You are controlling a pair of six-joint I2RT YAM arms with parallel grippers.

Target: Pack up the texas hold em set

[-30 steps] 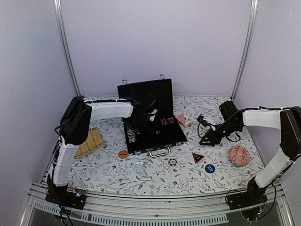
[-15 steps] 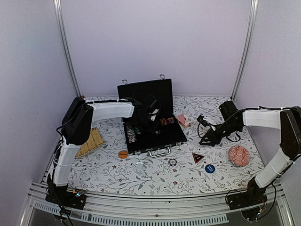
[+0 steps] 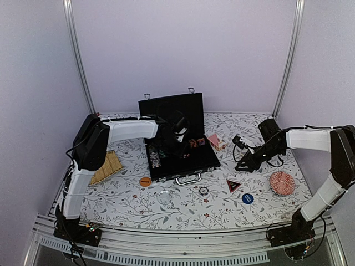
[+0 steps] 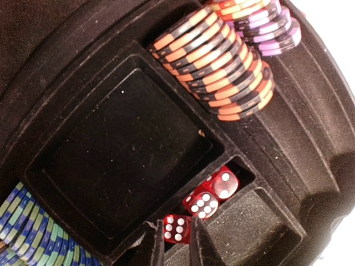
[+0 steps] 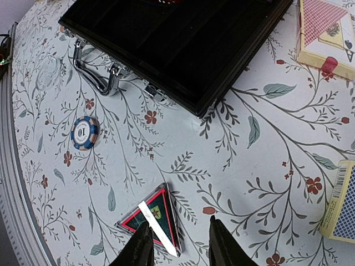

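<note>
Toward the back of the floral table (image 3: 166, 210), the black case (image 3: 191, 158) is lying open, its lid standing upright along the far side and its silver handle (image 3: 188, 179) facing the arms. Its long axis is running left to right, with the right end turned slightly away from the arms. The left gripper (image 3: 178, 138) is reaching down into the case's tray. The right gripper (image 3: 244, 164) is hanging over the table to the right of the case, near the red patterned bowl (image 3: 281, 183).

The left wrist camera is showing what the overhead one cannot resolve. Three red dice (image 4: 202, 204) are sitting in a row in a narrow slot beside a square compartment (image 4: 116, 160). Orange-and-black chips (image 4: 222, 66) and purple chips (image 4: 272, 27) are standing on edge on one side, and blue-green chips (image 4: 33, 244) on the other. The left fingers (image 4: 208, 249) are sitting narrowly apart with the nearest die right at their tips; whether they are pinching it I cannot tell.

The right wrist camera is picking out the case's latches, a loose blue-and-white chip (image 5: 84, 133) marked 10, a red-backed deck (image 5: 327, 33) and a blue-backed deck (image 5: 339, 202), all on the table. The right fingers (image 5: 141, 249) are standing partly open above one corner of a triangular marker (image 5: 152, 219).
</note>
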